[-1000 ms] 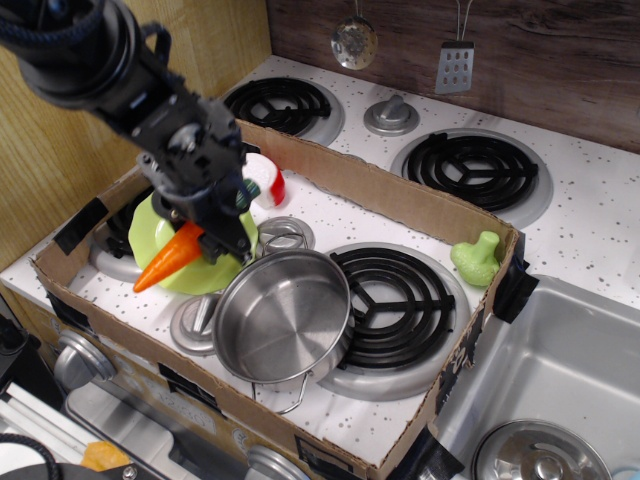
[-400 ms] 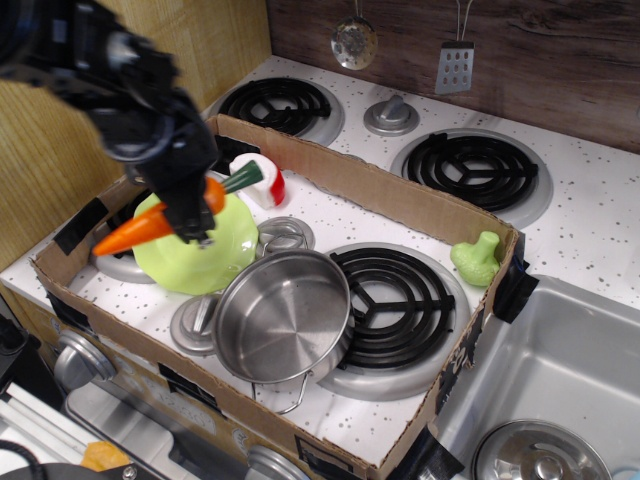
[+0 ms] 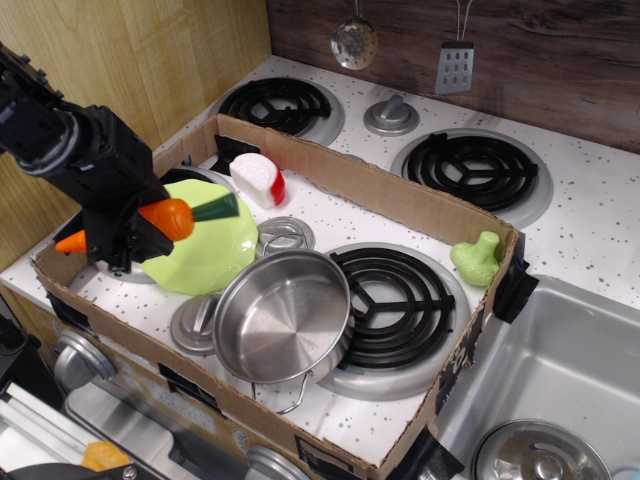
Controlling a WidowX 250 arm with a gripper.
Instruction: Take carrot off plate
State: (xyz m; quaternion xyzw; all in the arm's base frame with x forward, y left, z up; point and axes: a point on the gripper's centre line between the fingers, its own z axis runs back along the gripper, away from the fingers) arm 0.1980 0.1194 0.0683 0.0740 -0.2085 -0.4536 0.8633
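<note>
The orange carrot [image 3: 168, 218] with its dark green stem end is held roughly level, its stem end over the middle and right part of the lime-green plate [image 3: 212, 255] and its tip pointing left past the plate's rim. My gripper [image 3: 125, 232] is shut on the carrot's middle, at the left side of the cardboard box. The black arm hides the middle of the carrot. The plate lies on the stove top, left of the steel pot.
A shiny steel pot [image 3: 281, 316] stands right next to the plate. A red and white toy [image 3: 258, 179] lies behind the plate. A light-green toy vegetable [image 3: 476, 258] sits at the box's right end. Cardboard walls [image 3: 370, 185] ring the area. A sink [image 3: 560, 400] is at the right.
My gripper has moved left with the carrot, from over the plate's middle to its left rim. The carrot has turned nearly level, and more of the plate shows.
</note>
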